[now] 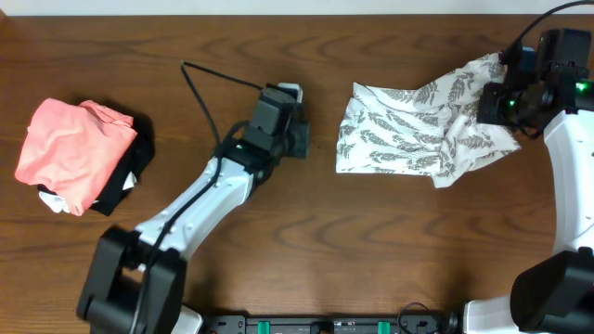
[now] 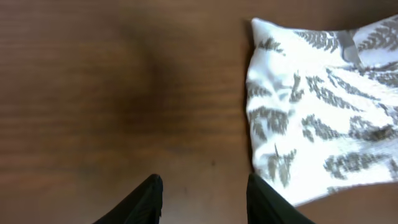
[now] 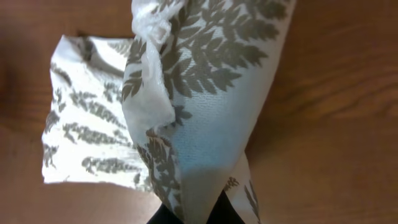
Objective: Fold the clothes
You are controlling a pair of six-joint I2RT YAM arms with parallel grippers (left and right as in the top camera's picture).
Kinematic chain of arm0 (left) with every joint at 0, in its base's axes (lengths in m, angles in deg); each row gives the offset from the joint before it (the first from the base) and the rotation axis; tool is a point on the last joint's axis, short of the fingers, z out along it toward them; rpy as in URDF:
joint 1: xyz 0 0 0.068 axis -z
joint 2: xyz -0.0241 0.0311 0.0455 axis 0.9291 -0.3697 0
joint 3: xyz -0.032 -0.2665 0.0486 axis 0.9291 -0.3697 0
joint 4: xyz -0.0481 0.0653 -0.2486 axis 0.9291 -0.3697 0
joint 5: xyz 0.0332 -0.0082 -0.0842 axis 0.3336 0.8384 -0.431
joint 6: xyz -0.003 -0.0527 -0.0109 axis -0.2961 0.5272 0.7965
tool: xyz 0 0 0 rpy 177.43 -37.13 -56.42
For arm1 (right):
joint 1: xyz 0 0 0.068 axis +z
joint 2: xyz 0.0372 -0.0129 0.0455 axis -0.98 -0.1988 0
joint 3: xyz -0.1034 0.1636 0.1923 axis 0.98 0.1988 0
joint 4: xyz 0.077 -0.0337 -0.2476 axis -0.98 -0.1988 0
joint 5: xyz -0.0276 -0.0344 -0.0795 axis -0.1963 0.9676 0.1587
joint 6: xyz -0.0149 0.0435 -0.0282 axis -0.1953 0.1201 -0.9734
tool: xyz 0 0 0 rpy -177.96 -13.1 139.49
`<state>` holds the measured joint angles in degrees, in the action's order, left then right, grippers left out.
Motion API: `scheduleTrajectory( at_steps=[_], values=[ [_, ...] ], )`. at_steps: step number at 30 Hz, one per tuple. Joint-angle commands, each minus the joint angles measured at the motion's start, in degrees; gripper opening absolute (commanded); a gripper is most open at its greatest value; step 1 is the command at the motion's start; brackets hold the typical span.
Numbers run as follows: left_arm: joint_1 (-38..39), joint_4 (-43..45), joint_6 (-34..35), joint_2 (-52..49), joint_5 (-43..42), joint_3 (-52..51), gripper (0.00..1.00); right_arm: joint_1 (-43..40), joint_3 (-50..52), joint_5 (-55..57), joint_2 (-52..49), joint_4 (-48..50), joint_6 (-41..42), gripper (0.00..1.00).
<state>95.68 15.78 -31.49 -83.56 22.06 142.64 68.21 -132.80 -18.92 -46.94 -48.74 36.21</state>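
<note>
The clothes point(image 1: 418, 125) lay bunched on the right half of the table point(image 1: 371, 241), with their right edge lifted and pinched in the closed jaws of the right gripper point(image 3: 196, 214). The left gripper point(image 2: 204, 199) hung over bare wood just beside the garment's left edge, jaws parted and holding nothing.

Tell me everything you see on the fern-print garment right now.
The fern-print garment is thin white fabric with grey fern leaves, crumpled and partly doubled over, lying on the right side of the wooden table. Its right end is lifted, pinched in the shut right tool. The open left tool sits beside its left edge, not touching.
</note>
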Motion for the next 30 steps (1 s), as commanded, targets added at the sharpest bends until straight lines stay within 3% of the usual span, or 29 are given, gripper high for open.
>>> scheduleTrajectory(
  at_steps=[1, 16, 30],
  values=[
    [0.46, 4.15, -0.9, -4.87, 0.61, 0.72, 0.44, 2.29, -1.53, 0.33, -0.39, 2.49, 3.04, 0.01],
    [4.92, 10.91, -0.72, -13.25, 0.02, 0.72, 0.44, 12.13, -1.53, 1.03, -5.6, 6.14, 6.67, 0.01],
    [5.07, 12.02, -0.7, -15.06, 0.02, 0.72, 0.44, 13.25, -1.6, 1.92, -5.92, 9.31, 7.72, 0.01]
  ],
)
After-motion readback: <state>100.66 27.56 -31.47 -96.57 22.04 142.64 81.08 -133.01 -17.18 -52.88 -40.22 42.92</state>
